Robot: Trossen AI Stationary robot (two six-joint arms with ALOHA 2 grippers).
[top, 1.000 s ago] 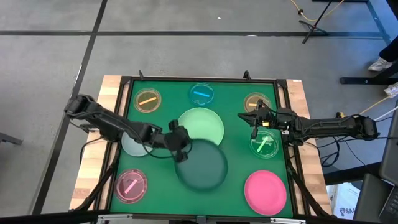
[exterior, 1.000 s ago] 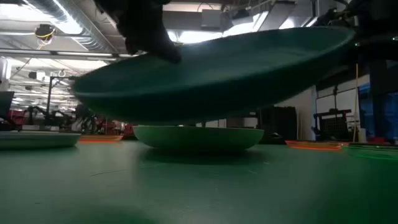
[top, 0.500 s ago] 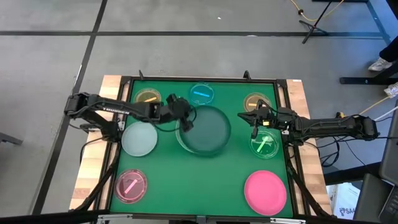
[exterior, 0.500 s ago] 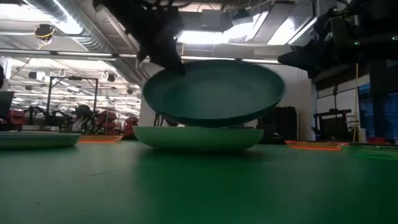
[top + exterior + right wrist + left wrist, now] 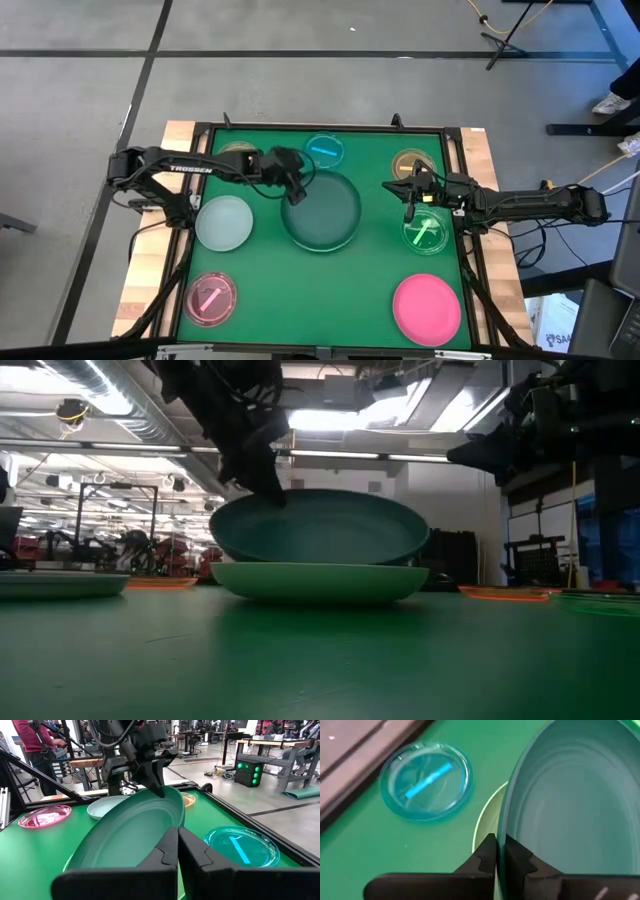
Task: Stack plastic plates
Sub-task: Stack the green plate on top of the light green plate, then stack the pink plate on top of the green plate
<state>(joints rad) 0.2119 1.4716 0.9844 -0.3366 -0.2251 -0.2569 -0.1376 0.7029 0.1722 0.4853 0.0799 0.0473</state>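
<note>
My left gripper (image 5: 293, 190) is shut on the large dark teal plate (image 5: 322, 212), which is over the large light green plate (image 5: 320, 582) at the table's middle. Only a strip of the light green rim (image 5: 484, 817) shows past it. My right gripper (image 5: 410, 196) is shut and empty, raised between the small brown plate (image 5: 410, 163) and the small green plate (image 5: 427, 232). My left gripper pinches the teal plate's rim (image 5: 501, 837) on its far left side, one finger inside the plate and one outside. The fingers (image 5: 262, 478) slant down from above and from the table's left. The plate tilts clearly, held side higher, its low edge at the light green plate.
Small plates lie flat around the mat: orange (image 5: 237, 155) partly under my left arm, blue (image 5: 324, 150) at the far edge, a larger grey (image 5: 223, 222) one at left, pink (image 5: 210, 298) at near left. The large pink plate (image 5: 427, 306) lies at near right. A raised black frame (image 5: 455, 200) borders the mat.
My left gripper has carried the teal plate from the table's near middle toward the far edge, over the light green plate, then lowered it toward that plate. The teal plate has gone from held high and tilted to lower but still tilted, its low edge at the light green plate.
</note>
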